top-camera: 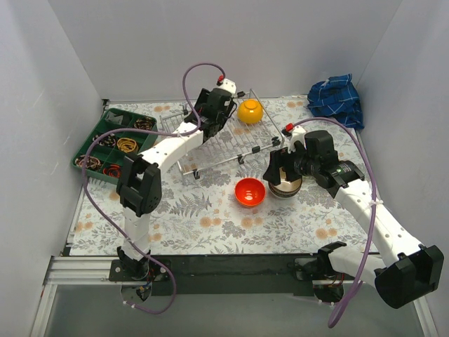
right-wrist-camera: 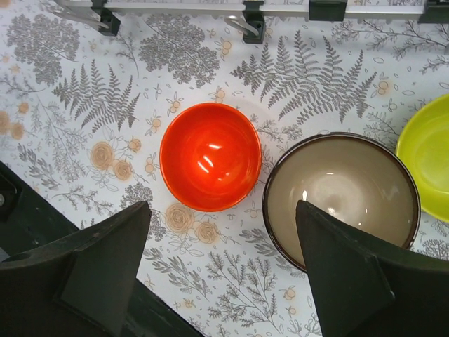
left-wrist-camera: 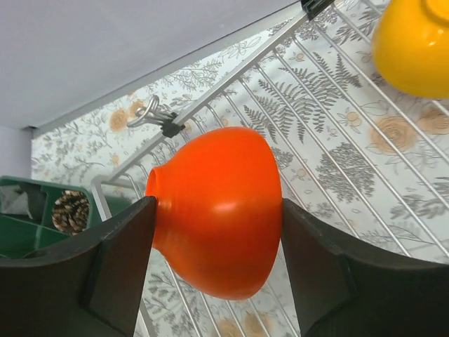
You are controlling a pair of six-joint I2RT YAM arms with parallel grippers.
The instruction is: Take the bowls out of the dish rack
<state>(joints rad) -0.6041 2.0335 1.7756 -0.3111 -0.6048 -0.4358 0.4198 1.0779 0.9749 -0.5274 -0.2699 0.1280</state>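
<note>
The silver wire dish rack (top-camera: 217, 151) stands at the table's middle back, and a yellow bowl (top-camera: 250, 111) rests in its far right corner. My left gripper (top-camera: 216, 111) hangs over the rack's far left. In the left wrist view both of its fingers press on an upturned orange bowl (left-wrist-camera: 217, 203) above the rack wires (left-wrist-camera: 330, 140), with the yellow bowl (left-wrist-camera: 414, 45) beyond. My right gripper (right-wrist-camera: 223, 210) is open over the table. Below it sit a second orange bowl (right-wrist-camera: 210, 156), a beige dark-rimmed bowl (right-wrist-camera: 342, 196) and a yellow-green bowl (right-wrist-camera: 428, 154).
A green compartment tray (top-camera: 105, 144) with rubber bands and a pine cone (left-wrist-camera: 70, 210) sits at the left. A blue cloth (top-camera: 337, 98) lies in the back right corner. White walls close the table on three sides. The rack's front rim (right-wrist-camera: 182, 5) runs just beyond the unloaded bowls.
</note>
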